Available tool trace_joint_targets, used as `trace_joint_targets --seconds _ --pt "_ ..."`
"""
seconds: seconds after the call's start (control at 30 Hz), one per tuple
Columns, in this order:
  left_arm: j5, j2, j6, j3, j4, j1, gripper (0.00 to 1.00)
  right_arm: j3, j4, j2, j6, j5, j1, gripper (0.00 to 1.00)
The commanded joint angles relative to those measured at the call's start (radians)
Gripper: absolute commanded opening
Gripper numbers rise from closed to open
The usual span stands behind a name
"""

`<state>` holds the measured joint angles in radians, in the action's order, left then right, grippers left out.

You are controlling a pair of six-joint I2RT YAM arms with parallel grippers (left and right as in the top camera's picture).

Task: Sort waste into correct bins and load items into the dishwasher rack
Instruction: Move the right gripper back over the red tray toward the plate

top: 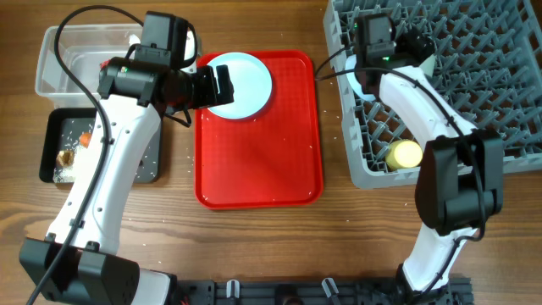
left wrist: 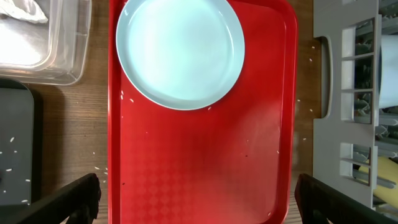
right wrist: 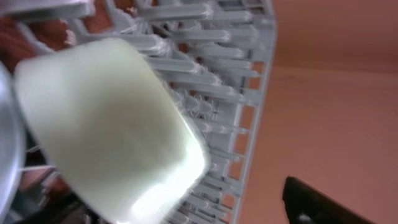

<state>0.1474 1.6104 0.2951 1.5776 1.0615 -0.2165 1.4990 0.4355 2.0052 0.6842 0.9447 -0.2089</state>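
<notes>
The pale blue plate (top: 246, 85) (left wrist: 180, 53) lies at the far end of the red tray (top: 258, 161) (left wrist: 199, 162). My left gripper (top: 222, 83) (left wrist: 199, 199) hovers over the tray, open and empty. My right gripper (top: 421, 44) (right wrist: 205, 205) is open inside the grey rack (top: 500, 102) (right wrist: 230, 74). The pale green bowl (right wrist: 106, 124) (top: 433, 60) sits tilted between its fingers, clear of the one finger that shows. The yellow cup (top: 405, 153) lies in the rack. The black tray (top: 144, 161) holds carrot (top: 85, 138), a brown scrap (top: 65, 158) and rice. The clear tub (top: 63, 55) holds the tissue (left wrist: 25, 9). The wrapper is out of view.
Loose rice grains (left wrist: 102, 168) lie on the wooden table between the black tray and the red tray. The rack's handle edge (left wrist: 326, 81) is close to the red tray's right side. A pale grey-blue curved rim (right wrist: 6, 124) shows beside the green bowl.
</notes>
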Motion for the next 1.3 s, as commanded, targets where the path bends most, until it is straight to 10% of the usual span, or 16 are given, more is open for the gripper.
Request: trace_joint_targets --seconds 0.0,0.63,1.03,1.27 --pt "0.005 0.006 0.008 0.006 -0.003 -0.004 1.00 -0.002 0.001 0.013 -0.006 -0.023 -0.014 1.00" --pt "0.005 0.006 0.008 0.006 -0.003 -0.004 1.00 0.027 -0.084 -0.163 -0.045 -0.201 -0.015 1.00" --pt "0.005 0.006 0.008 0.006 -0.003 -0.004 1.00 0.027 -0.024 -0.282 -0.600 -1.030 -0.159 1.00" --pt "0.005 0.006 0.008 0.006 -0.003 -0.004 1.00 0.026 -0.116 -0.185 -0.800 -1.187 -0.222 1.00"
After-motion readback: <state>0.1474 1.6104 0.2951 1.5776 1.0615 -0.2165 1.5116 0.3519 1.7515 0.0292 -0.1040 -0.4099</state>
